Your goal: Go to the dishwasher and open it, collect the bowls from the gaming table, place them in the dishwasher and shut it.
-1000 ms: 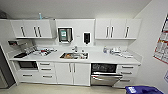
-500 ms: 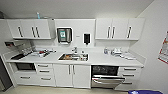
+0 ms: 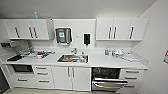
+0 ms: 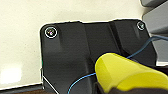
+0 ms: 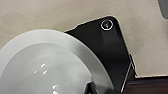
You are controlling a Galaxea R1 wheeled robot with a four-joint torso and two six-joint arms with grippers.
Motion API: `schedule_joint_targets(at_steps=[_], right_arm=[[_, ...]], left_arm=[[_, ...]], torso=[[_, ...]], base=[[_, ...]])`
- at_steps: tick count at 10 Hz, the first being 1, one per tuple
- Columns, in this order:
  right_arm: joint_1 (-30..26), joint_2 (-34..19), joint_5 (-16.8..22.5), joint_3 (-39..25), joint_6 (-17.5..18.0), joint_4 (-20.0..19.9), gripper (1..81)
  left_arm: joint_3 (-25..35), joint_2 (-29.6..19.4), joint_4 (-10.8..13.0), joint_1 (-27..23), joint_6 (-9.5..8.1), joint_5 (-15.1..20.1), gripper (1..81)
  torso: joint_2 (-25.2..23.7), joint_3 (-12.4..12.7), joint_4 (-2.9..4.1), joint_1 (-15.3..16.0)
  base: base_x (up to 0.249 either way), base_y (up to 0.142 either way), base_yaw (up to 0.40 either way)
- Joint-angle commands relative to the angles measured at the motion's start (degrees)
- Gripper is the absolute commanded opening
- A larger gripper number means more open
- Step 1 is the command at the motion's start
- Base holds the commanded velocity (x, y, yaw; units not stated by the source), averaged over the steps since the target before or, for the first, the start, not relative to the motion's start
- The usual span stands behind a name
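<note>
A kitchen counter (image 3: 100, 62) faces the robot; the dishwasher (image 3: 108, 79) beneath it stands open. A yellow bowl (image 4: 125, 72) and white bowl (image 5: 47, 65) seem held, grips unclear.

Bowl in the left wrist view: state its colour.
Yellow. The bowl shows best in the left wrist view, close to the camera.

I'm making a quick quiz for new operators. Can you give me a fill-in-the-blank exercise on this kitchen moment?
1. The dishwasher door under the counter hangs ____.
2. In the left wrist view, the bowl is coloured ____.
3. In the right wrist view, the bowl is coloured ____.
4. The sink is set in the counter to the ____ of the dishwasher.

Missing words: open; yellow; white; left
</note>
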State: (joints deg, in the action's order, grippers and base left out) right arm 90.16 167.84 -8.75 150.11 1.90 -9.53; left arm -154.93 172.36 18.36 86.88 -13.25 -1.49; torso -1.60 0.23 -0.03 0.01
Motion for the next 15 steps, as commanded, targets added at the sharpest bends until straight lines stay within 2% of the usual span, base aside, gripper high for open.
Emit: schedule_joint_targets(at_steps=[1, 15], right_arm=[[-2.7, -0.3, 2.8, -0.2, 0.0, 0.2, 1.0], [-2.9, -0.2, 2.8, -0.5, 0.0, 0.3, 1.0]], left_arm=[[0.2, -0.2, 0.3, -2.9, 0.42, 2.5, 1.0], [0.3, -0.1, 0.4, -2.9, 0.42, 2.5, 1.0]], torso=[[0.0, 0.0, 0.00, 0.0], [0.0, 0.0, 0.00, 0.0]], base=[[0.163, 0.000, 0.000], [0.162, 0.000, 0.000]])
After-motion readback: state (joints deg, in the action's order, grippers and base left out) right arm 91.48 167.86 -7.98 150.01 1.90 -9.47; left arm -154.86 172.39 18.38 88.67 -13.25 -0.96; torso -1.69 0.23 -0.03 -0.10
